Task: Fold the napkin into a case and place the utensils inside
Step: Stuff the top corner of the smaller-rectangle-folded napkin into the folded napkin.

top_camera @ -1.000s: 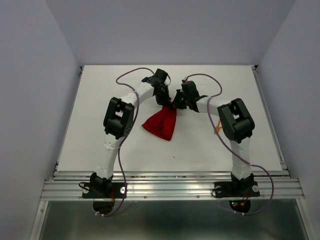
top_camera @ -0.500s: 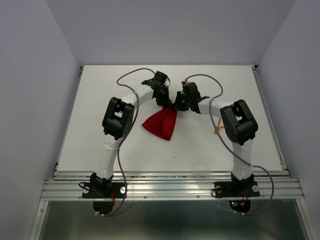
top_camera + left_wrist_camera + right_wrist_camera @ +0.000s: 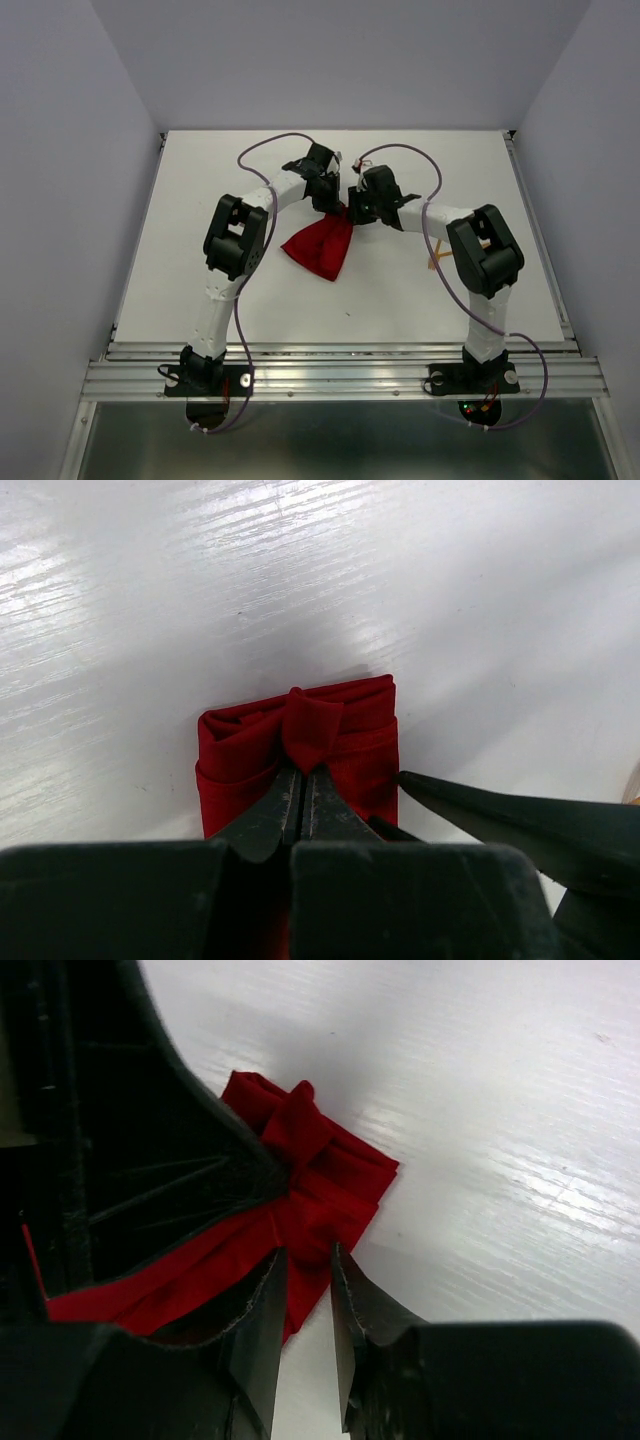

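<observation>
Left claw (image 3: 335,203) reaches out over the middle of the white bench (image 3: 190,280) and is clenched on the napkin (image 3: 320,248). Its own wrist view shows the two fingers pressed flat together (image 3: 302,785), with a small pucker of red cloth bunched up just past their tips. The napkin (image 3: 300,730) is folded into several layers, and its stacked edges run as ridges across the cloth. From above it is a red wedge, narrow at the far end where both claws meet and widening toward the near left. It lies on the bench roughly at the centre, between the two arms.

Just right of that pinch, the right claw (image 3: 352,210) comes in from the other side, almost touching the left one. In the right wrist view its jaws stand a little apart (image 3: 305,1305), released rather than gripping. An edge of the red cloth (image 3: 320,1180) runs into the upper part of the gap, and bare bench shows through the lower part. The black body of the left claw (image 3: 150,1160) fills the left of that view, sitting on the cloth. One dark finger of the right claw (image 3: 480,810) pokes into the left wrist view, beside the napkin's right edge.

Farther right, well apart from the napkin, a thin orange utensil (image 3: 436,257) lies on the bench, partly hidden by the right arm. I cannot tell which utensil it is.
</observation>
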{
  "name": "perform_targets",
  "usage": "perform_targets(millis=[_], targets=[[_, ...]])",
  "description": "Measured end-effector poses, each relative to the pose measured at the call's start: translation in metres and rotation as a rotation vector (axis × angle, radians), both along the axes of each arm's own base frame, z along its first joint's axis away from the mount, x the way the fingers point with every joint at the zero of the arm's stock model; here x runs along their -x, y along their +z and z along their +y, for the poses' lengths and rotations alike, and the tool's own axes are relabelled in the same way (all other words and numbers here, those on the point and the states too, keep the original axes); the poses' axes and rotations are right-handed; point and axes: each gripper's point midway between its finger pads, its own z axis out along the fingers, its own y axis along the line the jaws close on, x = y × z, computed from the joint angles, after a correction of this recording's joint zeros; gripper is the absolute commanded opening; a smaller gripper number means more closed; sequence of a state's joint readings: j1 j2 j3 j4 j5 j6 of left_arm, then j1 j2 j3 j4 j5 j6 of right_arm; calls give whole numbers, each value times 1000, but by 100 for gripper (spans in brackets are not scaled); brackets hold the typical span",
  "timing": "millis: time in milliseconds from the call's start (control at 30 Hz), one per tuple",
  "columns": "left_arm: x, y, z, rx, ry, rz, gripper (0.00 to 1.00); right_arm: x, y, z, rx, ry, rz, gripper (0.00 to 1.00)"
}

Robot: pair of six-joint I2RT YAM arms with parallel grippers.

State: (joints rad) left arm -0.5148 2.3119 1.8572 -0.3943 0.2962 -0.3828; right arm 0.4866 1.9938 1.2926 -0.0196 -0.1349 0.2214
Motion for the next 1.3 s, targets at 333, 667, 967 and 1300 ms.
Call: perform_targets(millis=[333, 667, 967, 1300], targets=[[2, -1, -1, 8, -24, -6, 0, 11, -2, 13, -2, 22, 2, 28], [3, 0, 0, 13, -21, -8, 0, 11, 9, 22, -205, -68, 93, 57], [3, 0, -1, 19, -5, 1, 0, 31, 5, 30, -361, -126, 194, 66], [3, 0, -1, 22, 3, 6, 0, 29, 12, 36, -429, -163, 215, 58]])
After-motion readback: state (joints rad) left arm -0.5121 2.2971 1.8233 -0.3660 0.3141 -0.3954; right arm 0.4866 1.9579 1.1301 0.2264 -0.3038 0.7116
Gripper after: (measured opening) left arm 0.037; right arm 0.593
